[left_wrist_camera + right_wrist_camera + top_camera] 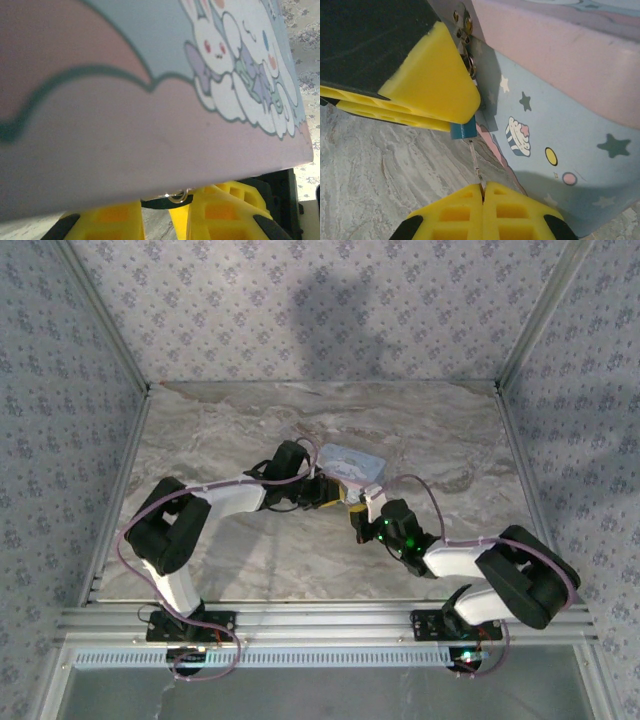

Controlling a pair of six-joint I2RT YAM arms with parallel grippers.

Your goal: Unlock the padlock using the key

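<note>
The tiny blue padlock hangs at the tin's metal hasp; just its blue bottom pokes out beneath a yellow finger of my left gripper, which is shut on it. A thin silver key runs from the padlock's underside down into my right gripper, shut on the key's end. In the left wrist view my left gripper sits under the tin's edge with a small silvery loop between its fingers; the padlock's body is hidden there.
The pale blue-and-pink cartoon tin lies mid-table, looming close over both wrists. Both arms meet at its near side. Marbled tabletop stretches around it, fenced by patterned walls and an aluminium rail at the front.
</note>
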